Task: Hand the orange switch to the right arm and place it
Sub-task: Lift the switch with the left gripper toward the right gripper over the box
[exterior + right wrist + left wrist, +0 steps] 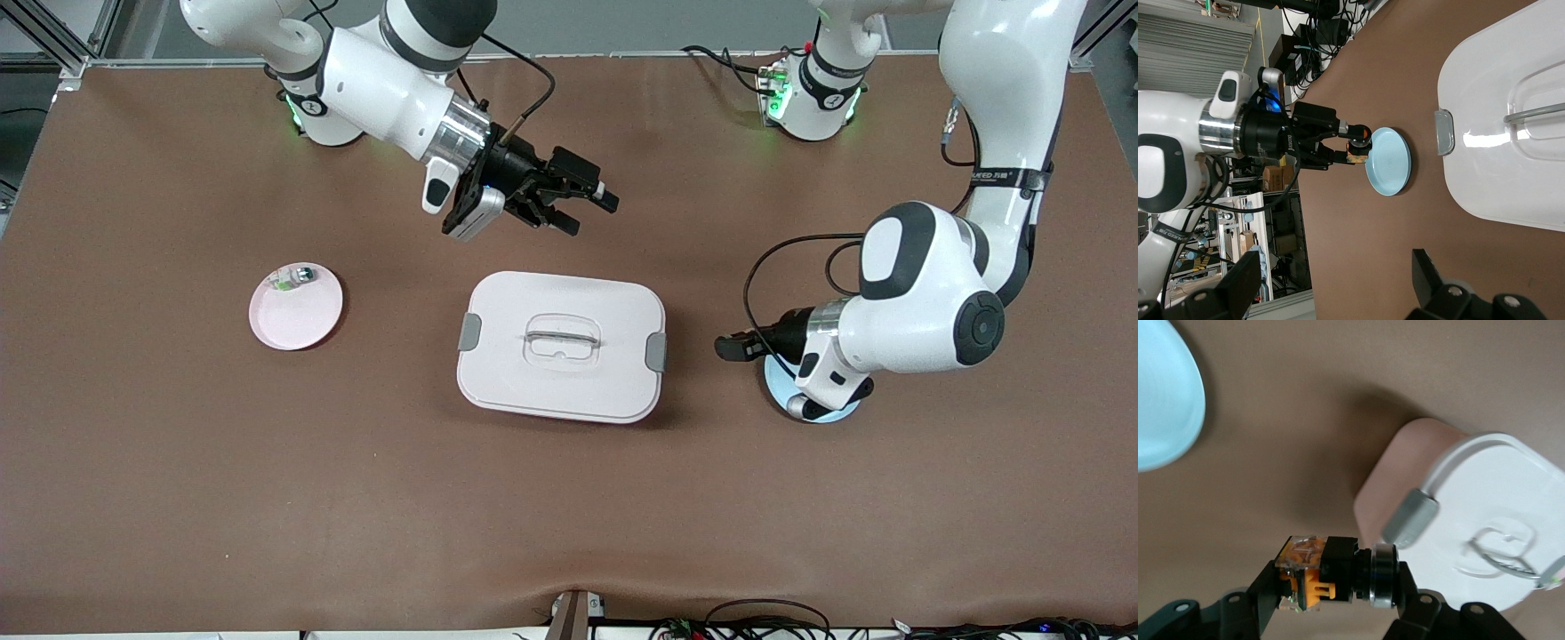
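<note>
My left gripper (727, 347) is shut on the orange switch (1328, 577), a black stubby part with an orange body and a silver ring. It holds the switch sideways, high over the table, between the blue plate (827, 411) and the white box (560, 347). The switch also shows in the right wrist view (1358, 143), in front of the blue plate (1389, 162). My right gripper (589, 201) is open and empty. It is in the air over the table by the white box's edge nearest the arm bases and points toward the left gripper.
The white lidded box with grey clips and a clear handle sits mid-table. A pink plate (296, 311) with a small clear-and-green part (293, 277) lies toward the right arm's end. The blue plate lies under the left arm's wrist.
</note>
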Motion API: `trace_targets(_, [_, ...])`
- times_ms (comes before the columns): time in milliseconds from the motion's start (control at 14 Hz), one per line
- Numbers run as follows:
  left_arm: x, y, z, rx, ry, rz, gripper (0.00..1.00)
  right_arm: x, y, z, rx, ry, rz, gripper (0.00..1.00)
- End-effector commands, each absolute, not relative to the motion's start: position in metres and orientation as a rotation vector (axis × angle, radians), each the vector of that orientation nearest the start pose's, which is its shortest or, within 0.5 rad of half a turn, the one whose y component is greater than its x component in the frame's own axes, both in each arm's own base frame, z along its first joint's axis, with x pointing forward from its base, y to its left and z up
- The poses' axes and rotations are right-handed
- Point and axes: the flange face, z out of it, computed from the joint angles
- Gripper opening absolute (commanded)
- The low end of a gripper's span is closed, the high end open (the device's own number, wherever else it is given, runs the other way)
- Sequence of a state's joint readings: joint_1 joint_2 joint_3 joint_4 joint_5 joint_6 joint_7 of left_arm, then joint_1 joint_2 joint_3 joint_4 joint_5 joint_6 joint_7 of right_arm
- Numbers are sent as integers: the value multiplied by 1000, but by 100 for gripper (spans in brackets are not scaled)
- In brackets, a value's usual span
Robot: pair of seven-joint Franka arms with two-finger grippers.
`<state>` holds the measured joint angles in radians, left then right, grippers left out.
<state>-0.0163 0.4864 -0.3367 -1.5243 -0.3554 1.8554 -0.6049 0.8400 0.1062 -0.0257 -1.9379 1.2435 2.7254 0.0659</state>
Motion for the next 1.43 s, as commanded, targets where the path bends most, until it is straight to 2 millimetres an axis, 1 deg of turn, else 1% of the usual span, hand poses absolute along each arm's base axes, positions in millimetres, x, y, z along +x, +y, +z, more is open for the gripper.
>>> trace_targets(0, [633,-241,404,-3350,-943,750,4,450,420,486,-2105,292,-195,100])
trace_targets(143, [633,-251,416,-3309,-1135,846,4,453,417,486,-2100,326,-213,100])
trace_targets(214, [629,-261,419,-3282,-1189,897,4,452,418,485,-2093,352,-235,100])
trace_targets(286, [625,-270,422,-3253,-1241,944,4,446,424,482,-2086,378,-248,100])
trace_targets(429, [618,-286,428,-3178,-1371,1057,4,443,428,472,-2077,443,-285,100])
trace_targets(643, [605,-318,447,-3051,-1517,1142,4,449,433,460,-2086,471,-312,100])
trace_targets(714, [599,-330,454,-3025,-1537,1163,4,452,437,456,-2082,501,-307,100])
trace_targets(786, [599,-333,460,-3005,-1571,1171,4,452,444,452,-2078,518,-288,100])
trace_targets(929, [591,-350,463,-2953,-1605,1189,4,457,452,451,-2064,542,-274,100])
trace_targets(1000, [589,-355,466,-2932,-1628,1194,4,459,454,449,-2050,585,-250,100])
trace_targets(1143, [580,-370,468,-2876,-1661,1208,4,458,460,446,-2043,614,-223,100])
trace_targets(1357, [575,-379,468,-2795,-1727,1223,4,460,463,439,-2057,608,-226,100])
